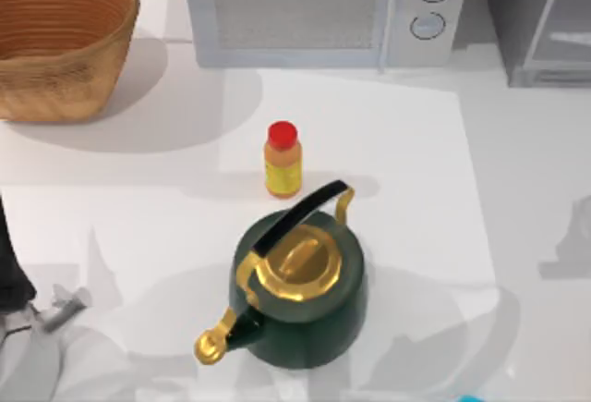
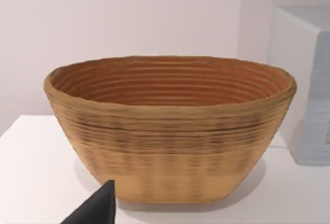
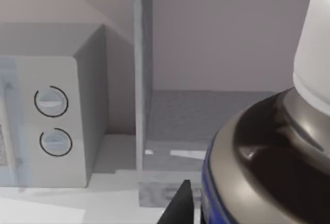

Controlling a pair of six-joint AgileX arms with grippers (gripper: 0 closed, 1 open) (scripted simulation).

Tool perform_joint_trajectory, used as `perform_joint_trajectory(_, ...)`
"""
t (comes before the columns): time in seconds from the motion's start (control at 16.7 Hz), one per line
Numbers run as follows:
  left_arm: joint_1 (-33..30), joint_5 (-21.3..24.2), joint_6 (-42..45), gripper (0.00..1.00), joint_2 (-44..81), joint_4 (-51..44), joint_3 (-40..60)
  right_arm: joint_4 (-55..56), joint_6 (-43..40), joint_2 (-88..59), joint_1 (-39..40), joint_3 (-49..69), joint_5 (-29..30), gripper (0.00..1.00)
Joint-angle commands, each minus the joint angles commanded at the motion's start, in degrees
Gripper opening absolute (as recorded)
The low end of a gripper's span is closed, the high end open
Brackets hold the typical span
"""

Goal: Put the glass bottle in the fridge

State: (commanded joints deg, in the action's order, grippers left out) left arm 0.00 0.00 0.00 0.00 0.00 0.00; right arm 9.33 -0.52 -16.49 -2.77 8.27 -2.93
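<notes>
The glass bottle (image 3: 268, 152), dark brown with a white cap and a blue-edged label, looms tilted right in front of the right wrist camera. My right gripper's dark fingertip (image 3: 179, 203) lies against its side, so the gripper is shut on it. Beyond the bottle stands the fridge (image 3: 140, 80), its grey inner floor (image 3: 206, 116) showing past the pale frame. From above, the fridge (image 1: 540, 23) sits at the table's back right corner. My left arm (image 1: 14, 273) is parked at the left edge, with one dark fingertip (image 2: 98, 208) in its wrist view.
A light-grey microwave (image 1: 323, 14) with two dials stands at the back middle, left of the fridge. A woven basket (image 1: 60, 37) is at the back left. An orange-yellow bottle with a red cap (image 1: 283, 160) and a dark-green kettle (image 1: 300, 286) occupy the middle.
</notes>
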Motion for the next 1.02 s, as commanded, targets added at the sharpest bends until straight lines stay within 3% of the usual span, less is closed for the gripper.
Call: perform_joint_trajectory(1.02, 0.0, 0.0, 0.0, 1.0, 0.0, 0.0, 0.0, 48.8, 1.1, -86.6, -10.9, 42.5, -11.7, 0.01)
